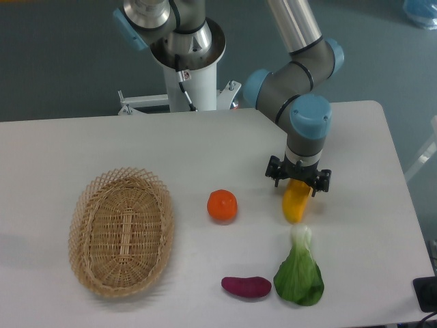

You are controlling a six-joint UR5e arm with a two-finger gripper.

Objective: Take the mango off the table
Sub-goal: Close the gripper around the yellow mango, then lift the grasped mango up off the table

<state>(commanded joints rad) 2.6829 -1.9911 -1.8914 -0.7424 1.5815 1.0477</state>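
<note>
White desk (82, 147) surface with rounded corners fills the view, dark floor behind it and the arm's pedestal (188, 65) at twelve o'clock.

Working left to right. A woven basket (121, 232) sits at nine o'clock, nothing in it that I can see. Near centre is a round orange fruit (222, 205), apart from everything else. Below it, toward six o'clock, lies a purple sweet potato (246, 286), with a leafy green vegetable (299, 273) just beside it on the right.

The mango (295, 201) lies on the desk right of centre, at roughly three o'clock from the orange fruit, long axis running near twelve-to-six with a slight tilt. Its lower end is close to the white stalk of the green vegetable; I cannot tell whether they touch.

My gripper (298, 181) hangs directly over the mango's upper end, wrist pointing straight down. The jaws appear spread, one on each side of the fruit, but whether they already press on it I cannot tell from this angle.

Judgement on the step in hand: this is the positioning before the grasp. The jaws straddle the top end, not the middle, so a lift from here could let the heavy lower part swing or slip, the skin being smooth. I would favour shifting slightly toward six o'clock to sit over the mango's widest part, squeezing across the short axis, closing gently, then rising straight up to avoid dragging the green vegetable.
</note>
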